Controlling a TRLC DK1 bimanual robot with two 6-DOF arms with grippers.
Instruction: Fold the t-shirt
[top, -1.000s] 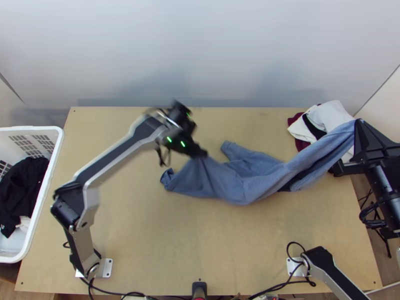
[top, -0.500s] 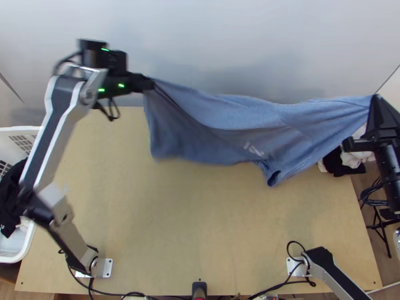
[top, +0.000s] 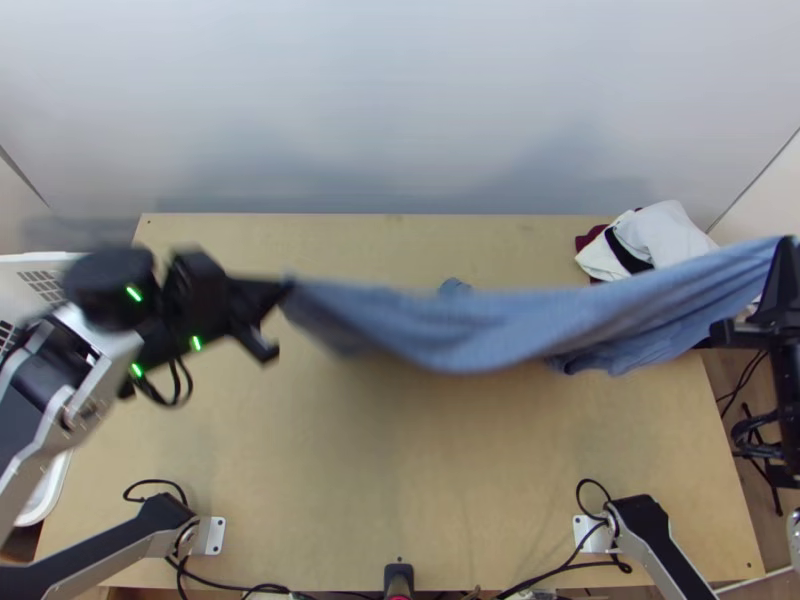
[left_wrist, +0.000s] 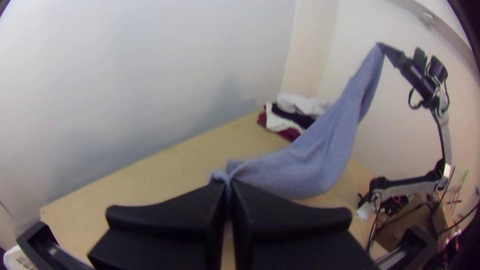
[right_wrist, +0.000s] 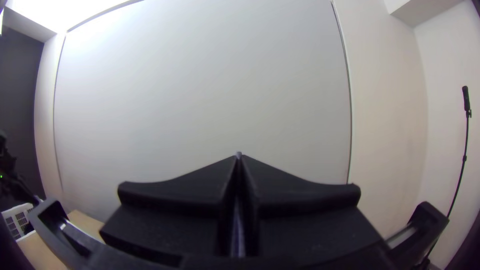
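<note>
In the top view my left gripper is over the table's left part, shut on one end of the blue t-shirt. At the far right my right gripper holds the other end, raised high. Between them the shirt hangs as a long bunched band, sagging in the middle. The left wrist view has my left gripper closed on a bunched bit of the t-shirt, which rises to the other arm. My right gripper has its tips together on a sliver of cloth in the right wrist view.
A pile of folded clothes, white, black and dark red, lies at the table's back right corner. A white basket stands beside the table's left edge, partly behind the left arm. The wooden table has a wall behind it.
My left gripper swung left and up the picture with the shirt, then came back down and further left. My right gripper shifted slightly right. The shirt spread between them, then narrowed to a band.
</note>
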